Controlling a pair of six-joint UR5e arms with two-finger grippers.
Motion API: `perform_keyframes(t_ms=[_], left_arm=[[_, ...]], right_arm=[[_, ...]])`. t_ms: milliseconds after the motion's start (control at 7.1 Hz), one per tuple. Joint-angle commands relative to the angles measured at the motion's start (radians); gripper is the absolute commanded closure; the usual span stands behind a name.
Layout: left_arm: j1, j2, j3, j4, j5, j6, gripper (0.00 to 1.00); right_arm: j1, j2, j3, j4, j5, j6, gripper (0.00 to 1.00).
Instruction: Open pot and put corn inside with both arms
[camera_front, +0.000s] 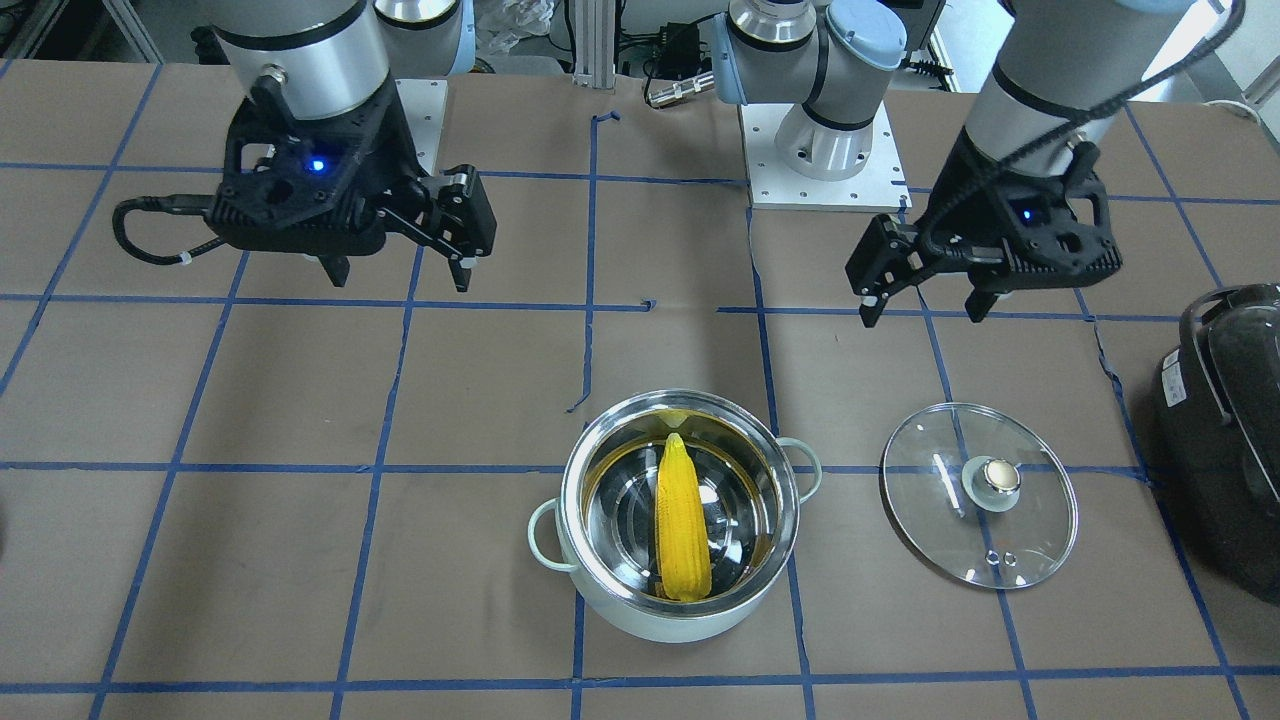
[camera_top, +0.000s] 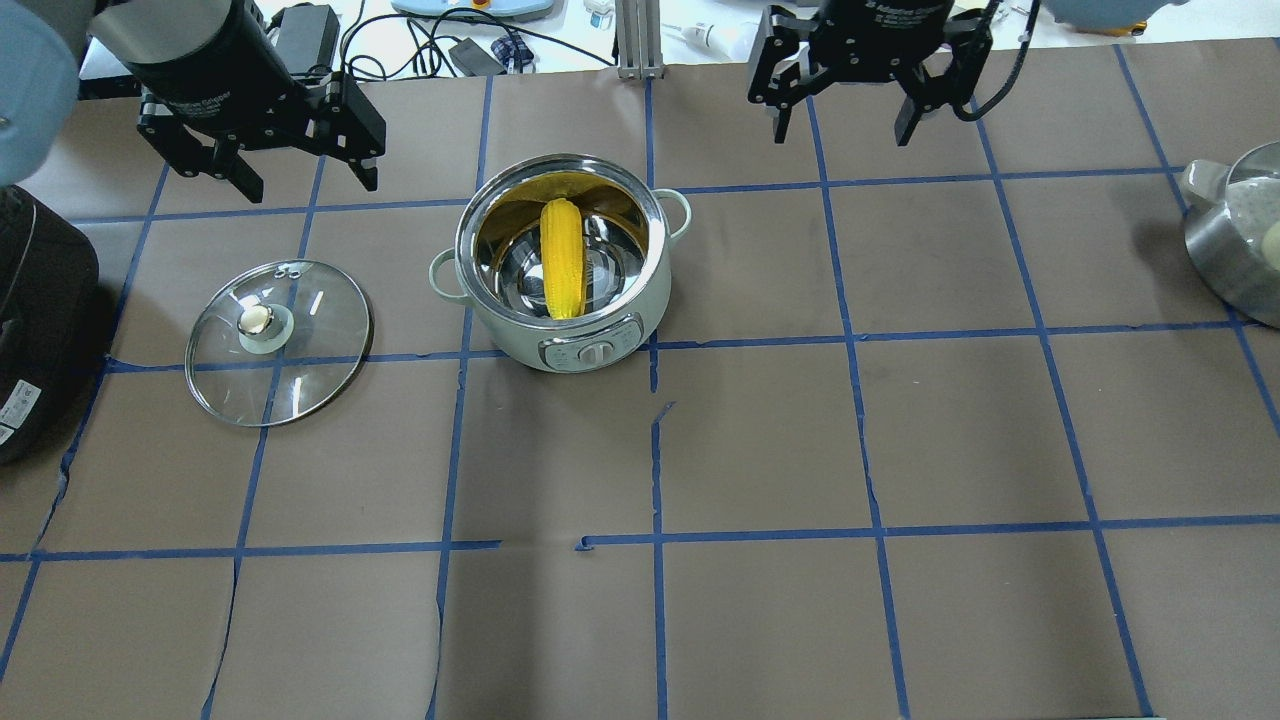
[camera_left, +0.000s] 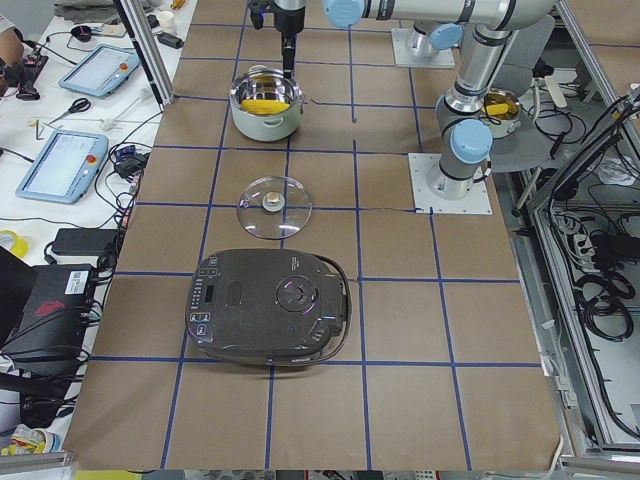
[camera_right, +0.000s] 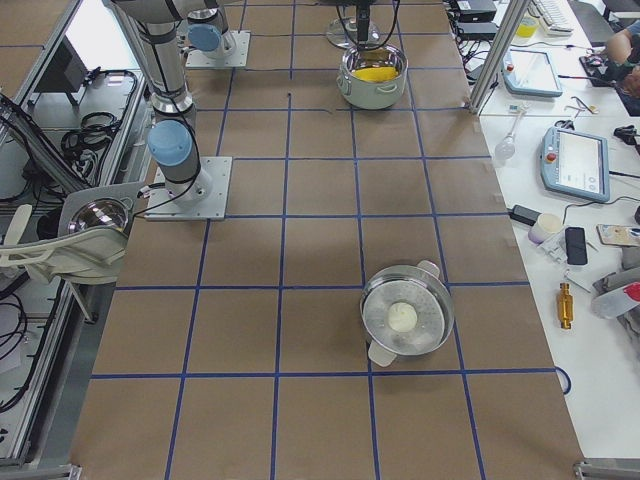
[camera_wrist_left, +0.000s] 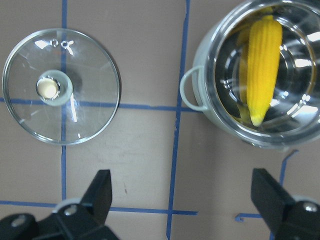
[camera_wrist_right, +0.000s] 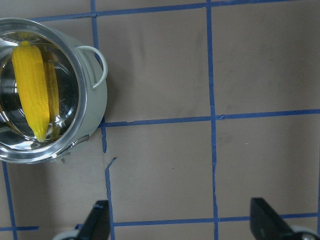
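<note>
Corn (camera_front: 682, 520), bright yellow and ridged, lies inside lidless pot (camera_front: 640, 610).

Overhead view: the pot (camera_top: 600, 330) at upper centre stands uncovered, with the corn (camera_top: 563, 258) lying across its interior. The lid (camera_top: 310, 350) lies flat on the desk (camera_top: 850, 450) at left, apart from the pot. A black appliance (camera_top: 40, 300) blocks the left edge, a steel bowl (camera_top: 1225, 255) the right edge. Bare desk spans the lower half.
</note>
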Motion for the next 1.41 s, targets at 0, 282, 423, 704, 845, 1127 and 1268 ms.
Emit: perform_keyframes(t_ms=[0, 282, 423, 704, 845, 1127, 1268], left_arm=[[-0.014, 0.022, 0.024, -0.054, -0.004, -0.006, 0.0], [-0.015, 0.014, 0.007, -0.028, -0.023, -0.003, 0.0], [-0.015, 0.019, -0.009, 0.009, -0.024, -0.012, 0.0], [-0.015, 0.02, -0.01, 0.017, -0.024, -0.012, 0.0], [-0.015, 0.02, -0.011, 0.017, -0.024, -0.011, 0.0], [-0.015, 0.028, -0.011, 0.014, -0.006, -0.011, 0.0], [-0.015, 0.034, -0.014, -0.008, 0.02, -0.009, 0.0]], right_arm=[[-0.017, -0.072, 0.087, -0.009, -0.008, -0.018, 0.0], [-0.022, -0.113, 0.155, -0.089, -0.009, -0.013, 0.0], [-0.025, -0.113, 0.155, -0.09, -0.006, -0.012, 0.0], [-0.025, -0.113, 0.153, -0.103, -0.009, -0.016, 0.0], [-0.025, -0.113, 0.153, -0.103, -0.008, -0.018, 0.0], [-0.025, -0.113, 0.153, -0.103, -0.008, -0.018, 0.0], [-0.025, -0.113, 0.153, -0.103, -0.009, -0.015, 0.0]])
